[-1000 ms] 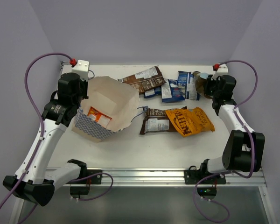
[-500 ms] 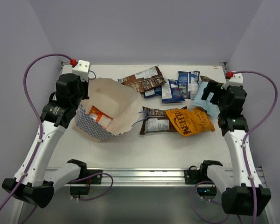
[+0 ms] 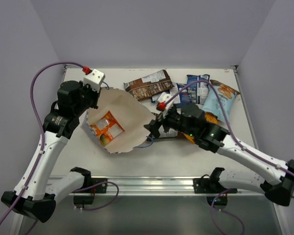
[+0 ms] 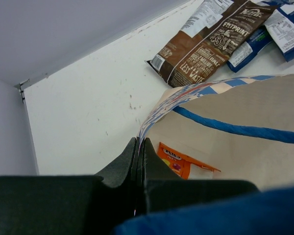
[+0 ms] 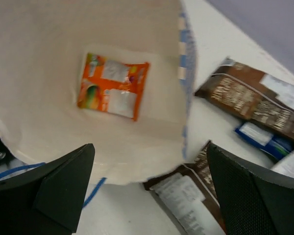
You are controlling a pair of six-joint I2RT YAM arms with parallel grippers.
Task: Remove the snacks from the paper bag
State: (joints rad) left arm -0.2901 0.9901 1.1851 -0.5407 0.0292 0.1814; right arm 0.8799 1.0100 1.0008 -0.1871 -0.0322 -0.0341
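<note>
The right gripper (image 3: 153, 128) hangs with its jaws spread wide at the near-right rim of the paper bag (image 3: 127, 105), whose mouth gapes upward. One orange packet (image 5: 112, 85) lies inside on the bottom. The left gripper (image 4: 139, 142) is clamped on the bag's far-left rim. Beyond, a dark brown packet (image 3: 149, 84), a dark blue packet (image 3: 197, 85) and a light blue packet (image 3: 216, 100) lie on the table (image 3: 117, 161).
</note>
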